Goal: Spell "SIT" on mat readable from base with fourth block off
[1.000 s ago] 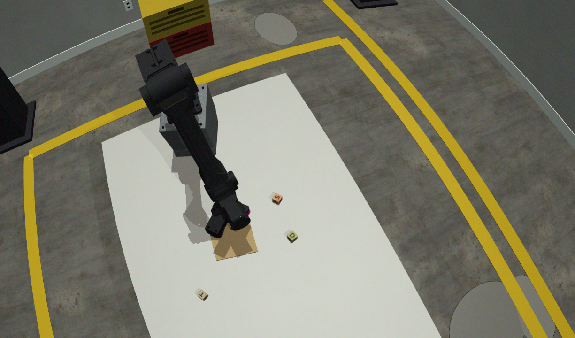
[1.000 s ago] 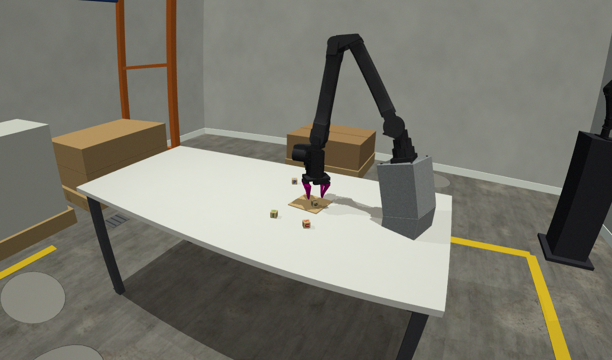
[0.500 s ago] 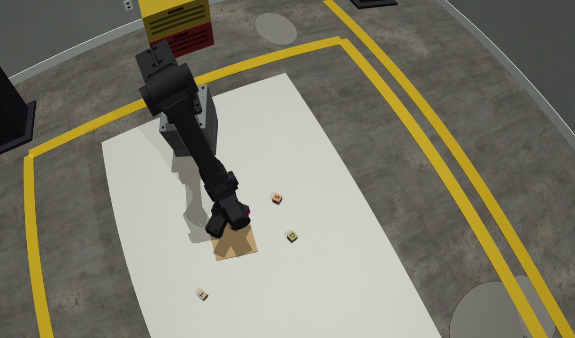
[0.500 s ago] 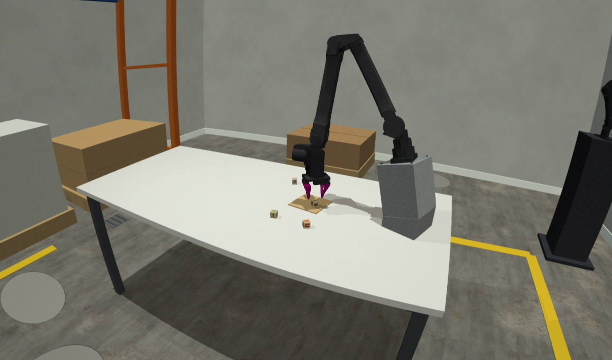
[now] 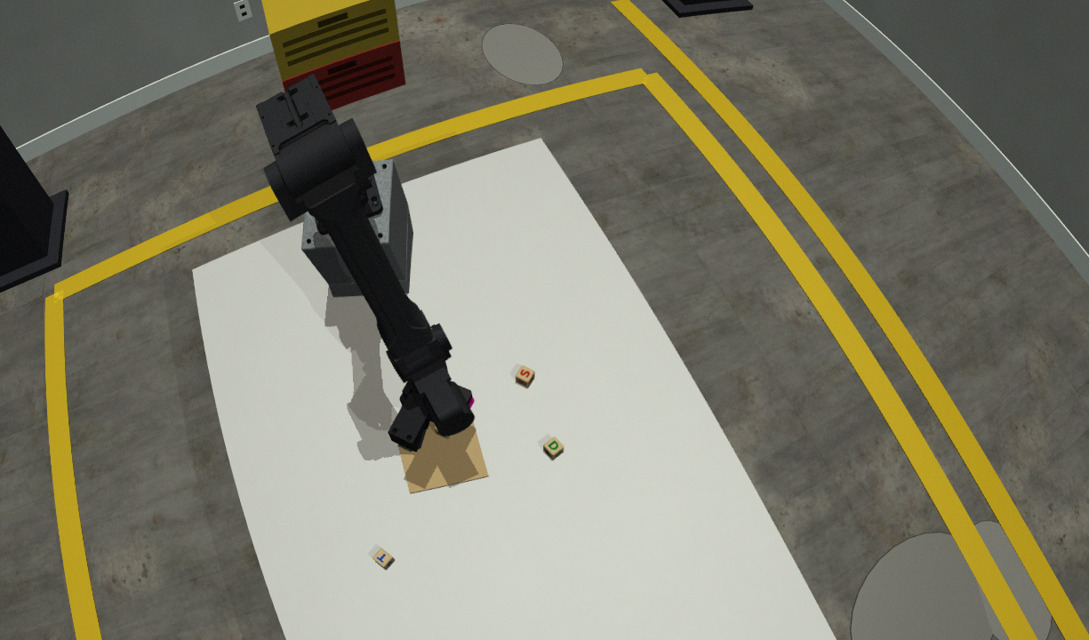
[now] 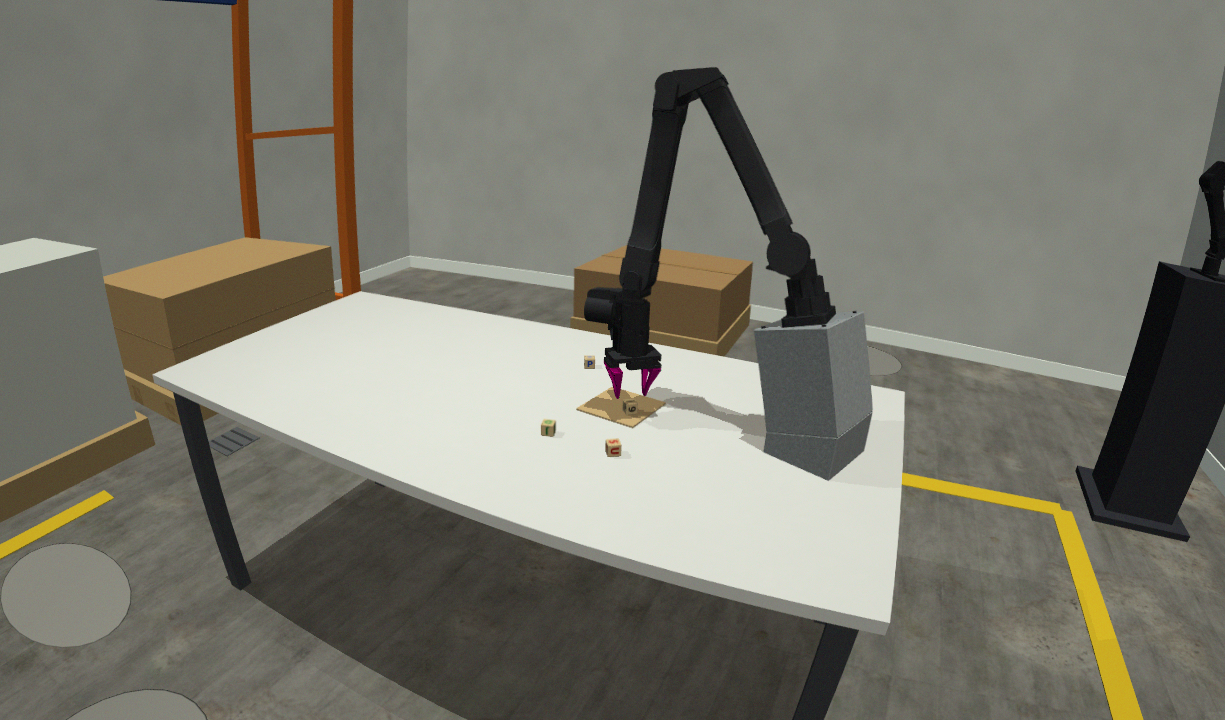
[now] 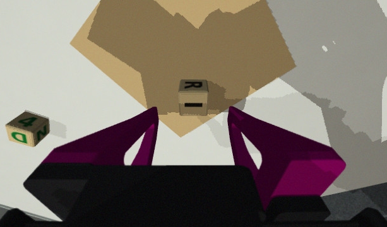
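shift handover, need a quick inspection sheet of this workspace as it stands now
surface: white table, tan mat lying flat on it near the arm.
job's things: one block on the mat near its corner, I on its top face in the wrist view; S block, D block and T block all off the mat, apart from each other.
clutter: nothing seen on the table.
grippers: gripper open, above the block on the mat, holding nothing.
cables: nothing seen.
surroundings: cardboard boxes, orange frame, black pedestal, yellow floor lines.
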Tool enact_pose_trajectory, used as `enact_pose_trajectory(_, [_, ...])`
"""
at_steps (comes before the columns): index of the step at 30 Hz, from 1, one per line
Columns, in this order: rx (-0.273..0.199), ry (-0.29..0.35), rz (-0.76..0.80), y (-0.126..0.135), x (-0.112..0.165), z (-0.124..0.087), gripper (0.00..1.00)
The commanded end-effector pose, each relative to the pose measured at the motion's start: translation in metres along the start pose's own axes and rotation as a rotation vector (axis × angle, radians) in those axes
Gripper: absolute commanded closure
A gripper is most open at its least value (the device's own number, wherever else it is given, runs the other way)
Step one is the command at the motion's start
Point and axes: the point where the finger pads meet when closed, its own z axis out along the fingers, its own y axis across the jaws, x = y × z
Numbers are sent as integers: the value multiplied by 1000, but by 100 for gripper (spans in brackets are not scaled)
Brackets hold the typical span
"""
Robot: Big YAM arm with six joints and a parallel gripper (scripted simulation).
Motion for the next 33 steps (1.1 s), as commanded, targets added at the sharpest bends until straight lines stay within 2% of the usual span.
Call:
enact_pose_trajectory(1, [1, -1, 1, -3, -4, 7, 40])
enact_pose_trajectory(23, [-3, -4, 1, -1, -5, 36, 40])
enact_pose_trajectory(33, [1, -1, 0, -3, -3, 39, 40])
